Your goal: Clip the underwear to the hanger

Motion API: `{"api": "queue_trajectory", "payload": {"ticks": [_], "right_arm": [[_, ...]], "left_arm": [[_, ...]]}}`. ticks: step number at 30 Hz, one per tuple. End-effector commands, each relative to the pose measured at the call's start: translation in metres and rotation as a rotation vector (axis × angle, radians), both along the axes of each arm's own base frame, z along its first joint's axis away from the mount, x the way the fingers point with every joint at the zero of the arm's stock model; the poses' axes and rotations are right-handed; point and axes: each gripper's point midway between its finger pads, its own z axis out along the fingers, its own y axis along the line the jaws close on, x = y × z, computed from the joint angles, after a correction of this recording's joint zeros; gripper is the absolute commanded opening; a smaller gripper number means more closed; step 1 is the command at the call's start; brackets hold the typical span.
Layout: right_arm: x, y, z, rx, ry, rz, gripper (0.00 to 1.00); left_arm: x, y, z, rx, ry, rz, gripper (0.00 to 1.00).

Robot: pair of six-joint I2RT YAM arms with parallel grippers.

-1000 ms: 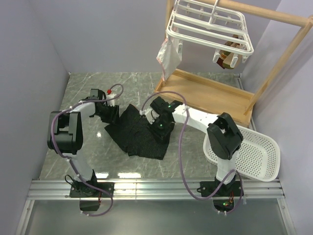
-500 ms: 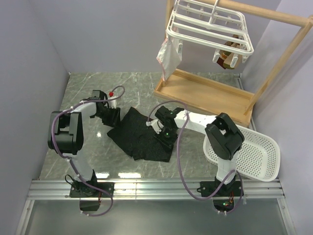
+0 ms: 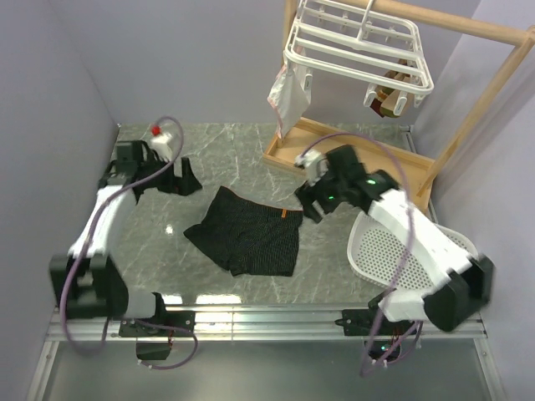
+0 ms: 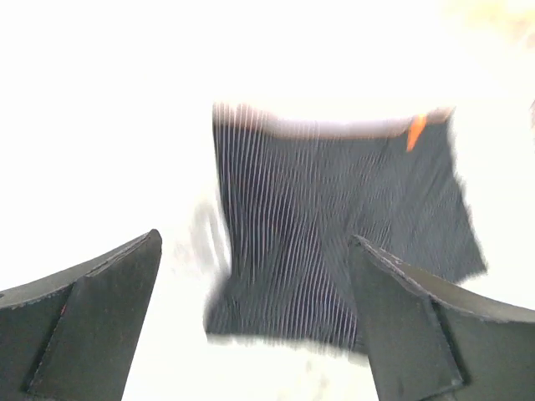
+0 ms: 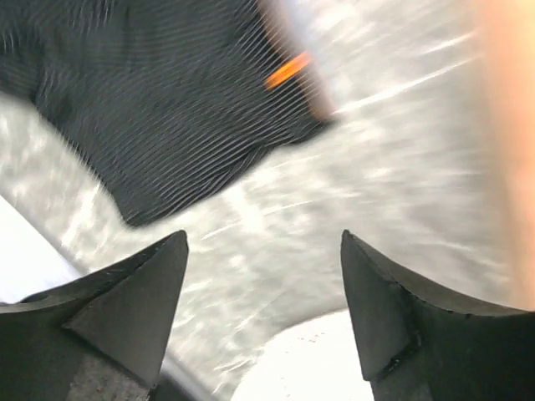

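lying flat on the grey marble table (image 3: 167, 251), the underwear (image 3: 247, 236) is spread out roughly between the two arms. its waistband edge faces the far side, and there's a little orange tag (image 3: 284, 214) by the top right corner.

the left gripper (image 3: 189, 177) hangs just off the fabric's upper left corner, not touching it as far as i can tell. the left wrist view is blurry and blown out, but the jaws are clearly spread wide with nothing pinched, and the striped black cloth sits below them.

the right gripper (image 3: 309, 207) is just beside the tag corner, on the right side of the cloth. its wrist view is smeared too. the jaws are wide apart there as well, with bare marble under them and the underwear's corner off to the upper left, so it's holding nothing.

the hanger (image 3: 359, 46) hangs from the top bar of the wooden frame (image 3: 493, 79) at the back right, well apart from the underwear. a whitish pouch (image 3: 284, 96) with red edging dangles from its left end, and a small brown item (image 3: 386, 96) hangs near the right end. a white perforated basket (image 3: 435, 263) sits at the near right, partly under the right arm.
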Motion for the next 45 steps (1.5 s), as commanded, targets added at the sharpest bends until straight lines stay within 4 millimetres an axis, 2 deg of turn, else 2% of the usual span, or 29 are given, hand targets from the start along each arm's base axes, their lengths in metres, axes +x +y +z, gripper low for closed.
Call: {"api": "queue_trajectory", "payload": {"ticks": [1, 2, 4, 6, 7, 9, 10, 12, 13, 14, 17, 18, 22, 26, 28, 29, 30, 31, 33, 34, 35, 36, 37, 38, 39, 41, 45], "right_arm": [[0.012, -0.021, 0.078, 0.134, -0.281, -0.085, 0.82], [0.012, -0.026, 0.089, 0.152, -0.313, -0.100, 0.82], [0.012, -0.034, 0.127, 0.237, -0.419, -0.146, 0.84], [0.005, -0.036, 0.158, 0.328, -0.495, -0.169, 0.85], [0.005, -0.034, 0.176, 0.377, -0.548, -0.174, 0.86], [0.002, -0.037, 0.199, 0.459, -0.590, -0.237, 0.92], [0.006, -0.038, 0.210, 0.496, -0.627, -0.259, 0.94], [0.006, -0.042, 0.222, 0.566, -0.644, -0.317, 0.95], [0.016, -0.049, 0.228, 0.594, -0.692, -0.380, 0.95], [0.015, -0.052, 0.236, 0.659, -0.697, -0.435, 0.94], [0.019, -0.060, 0.258, 0.764, -0.774, -0.505, 0.94], [0.015, -0.063, 0.268, 0.803, -0.808, -0.516, 0.94], [0.012, -0.061, 0.299, 0.971, -0.927, -0.485, 0.89], [0.010, -0.050, 0.307, 1.050, -0.998, -0.395, 0.81], [0.015, -0.047, 0.304, 1.049, -1.040, -0.372, 0.79], [0.017, -0.047, 0.302, 1.040, -1.060, -0.368, 0.77], [0.022, -0.046, 0.300, 1.027, -1.072, -0.369, 0.76], [0.022, -0.045, 0.304, 1.034, -1.103, -0.349, 0.75], [0.029, -0.043, 0.304, 1.007, -1.147, -0.330, 0.74], [0.027, -0.043, 0.312, 1.006, -1.200, -0.316, 0.72], [0.028, -0.042, 0.314, 1.002, -1.224, -0.309, 0.71], [0.033, -0.040, 0.309, 0.995, -1.231, -0.309, 0.71], [0.028, -0.042, 0.320, 1.009, -1.298, -0.297, 0.70], [0.029, -0.043, 0.320, 0.995, -1.328, -0.294, 0.70], [0.034, -0.040, 0.319, 0.991, -1.336, -0.295, 0.70], [0.041, -0.036, 0.320, 0.989, -1.345, -0.288, 0.70], [0.046, -0.030, 0.327, 1.010, -1.368, -0.264, 0.70]], "left_arm": [[0.006, -0.031, 0.130, -0.101, -0.478, -0.098, 0.99], [0.004, -0.033, 0.146, -0.132, -0.501, -0.089, 0.99], [-0.004, -0.066, 0.181, -0.167, -0.595, -0.162, 0.99], [-0.007, -0.087, 0.206, -0.184, -0.684, -0.206, 0.99], [-0.015, -0.106, 0.219, -0.207, -0.729, -0.256, 0.99], [-0.017, -0.124, 0.233, -0.209, -0.811, -0.280, 0.99], [-0.021, -0.140, 0.250, -0.229, -0.890, -0.297, 0.99], [-0.017, -0.155, 0.260, -0.245, -0.960, -0.305, 0.99], [-0.020, -0.166, 0.276, -0.266, -1.024, -0.314, 0.99], [-0.011, -0.175, 0.274, -0.259, -1.034, -0.315, 0.99], [-0.007, -0.192, 0.299, -0.267, -1.154, -0.312, 0.99], [-0.001, -0.199, 0.296, -0.245, -1.179, -0.317, 0.99], [-0.005, -0.226, 0.306, -0.288, -1.289, -0.329, 0.98], [0.001, -0.242, 0.317, -0.340, -1.348, -0.294, 0.90], [0.003, -0.247, 0.325, -0.377, -1.401, -0.284, 0.87], [0.004, -0.248, 0.327, -0.389, -1.416, -0.276, 0.82], [0.010, -0.253, 0.323, -0.404, -1.403, -0.272, 0.79], [0.010, -0.254, 0.334, -0.429, -1.426, -0.260, 0.77], [0.020, -0.260, 0.331, -0.449, -1.408, -0.239, 0.73], [0.019, -0.261, 0.340, -0.466, -1.435, -0.232, 0.70], [0.023, -0.265, 0.335, -0.466, -1.436, -0.230, 0.69], [0.022, -0.268, 0.340, -0.473, -1.456, -0.226, 0.68], [0.022, -0.270, 0.342, -0.483, -1.466, -0.222, 0.67], [0.030, -0.274, 0.335, -0.478, -1.453, -0.220, 0.67], [0.030, -0.276, 0.341, -0.494, -1.458, -0.215, 0.66], [0.038, -0.281, 0.337, -0.499, -1.452, -0.207, 0.63], [0.045, -0.285, 0.342, -0.520, -1.464, -0.186, 0.57]]}}
